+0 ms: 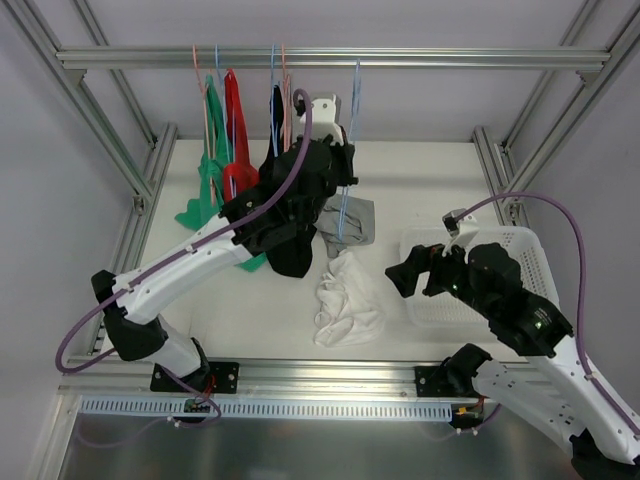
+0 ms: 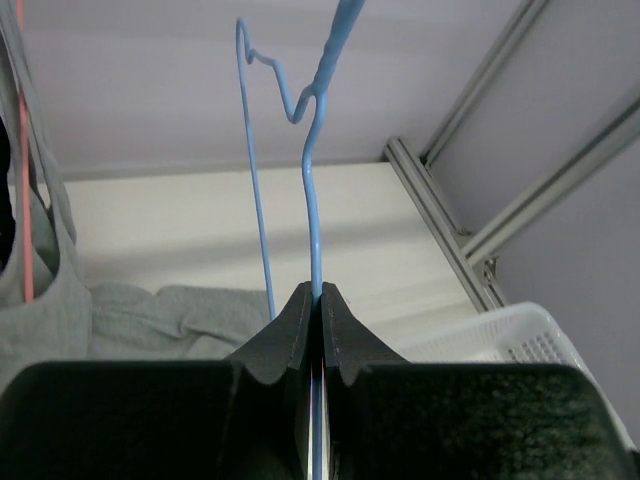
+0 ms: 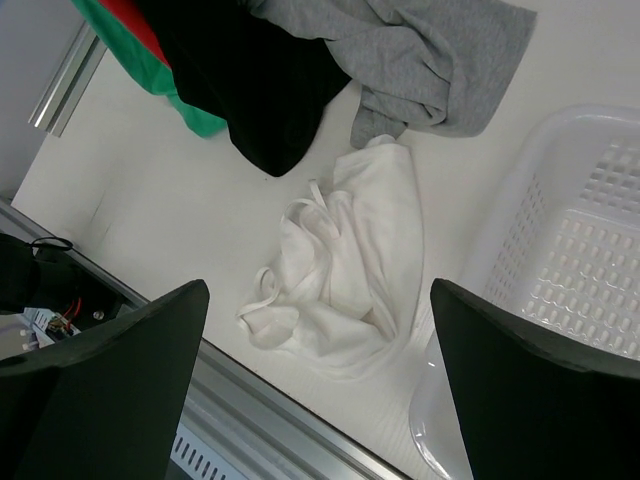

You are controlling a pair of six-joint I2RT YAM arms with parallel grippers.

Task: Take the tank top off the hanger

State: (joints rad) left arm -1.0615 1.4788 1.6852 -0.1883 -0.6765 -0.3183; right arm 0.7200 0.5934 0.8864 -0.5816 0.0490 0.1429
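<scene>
overhead view of a framed work cell with a white desk (image 1: 420, 180) and a metal rail (image 1: 400, 58) across the back. the left arm reaches up and back towards the rail; the left fingers (image 2: 308, 312) are pressed together on the wire of a blue hanger (image 2: 310, 200), which runs straight up from between their tips. in the left wrist view no cloth shows on that stretch of wire, and a thinner blue wire stands just to its left.

the right fingers (image 1: 410, 272) hover above the desk with a wide gap between them and nothing in it. in the right wrist view the two dark tips frame the desk below.

the white tank top (image 1: 345, 300) lies crumpled on the desk, off any hanger, its straps loose on the side nearer the arm bases. it sits just left of a white slatted basket (image 1: 520, 245) and touches a grey garment (image 1: 352, 220) that lies heaped behind it, under the blue hanger.

further left, a green garment (image 1: 205, 170), a red garment (image 1: 235, 140) and a black garment (image 1: 290, 250) hang from the rail, their lower ends reaching down to the desk. the black one is partly hidden by the left arm. the basket looks empty, though the right arm covers part of it.
</scene>
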